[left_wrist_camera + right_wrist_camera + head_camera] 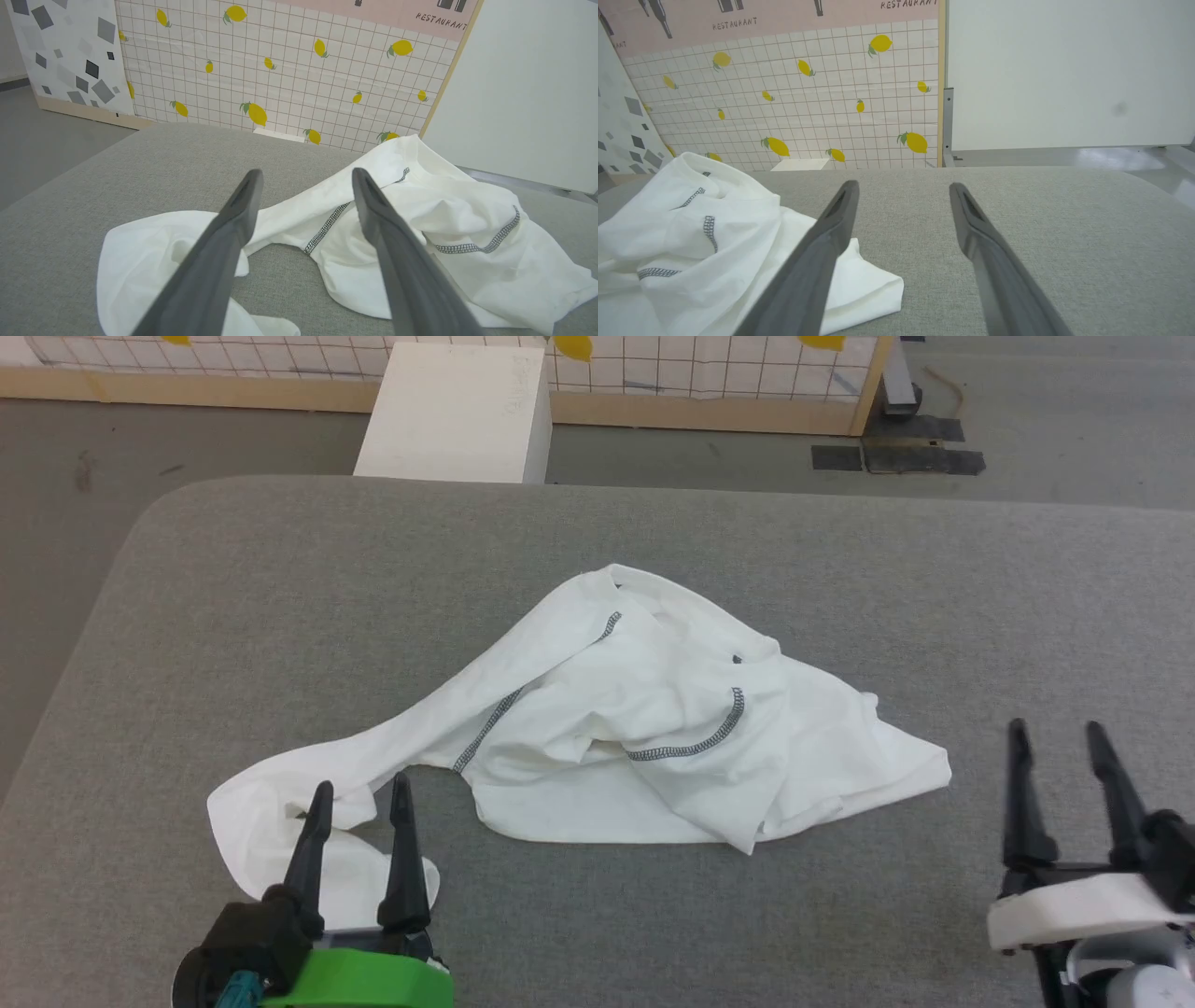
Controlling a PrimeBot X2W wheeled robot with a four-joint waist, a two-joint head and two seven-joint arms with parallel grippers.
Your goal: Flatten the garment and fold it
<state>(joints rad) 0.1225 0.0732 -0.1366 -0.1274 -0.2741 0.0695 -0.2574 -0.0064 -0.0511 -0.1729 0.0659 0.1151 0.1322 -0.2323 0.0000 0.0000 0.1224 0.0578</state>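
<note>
Crumpled soft white garment (644,728) on grey woven table (280,616)

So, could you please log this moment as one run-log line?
garment: crumpled, unfolded | left claw: open, at garment's left end | right claw: open, right of garment

- The right gripper (903,186) is hovering over the grey desk (1064,224), its fingers (822,252) standing wide apart and holding nothing.
- The garment (738,228) is lying crumpled at the view's left, one corner reaching behind a finger.
- A lemon-patterned wall (808,116) is standing beyond.
</note>
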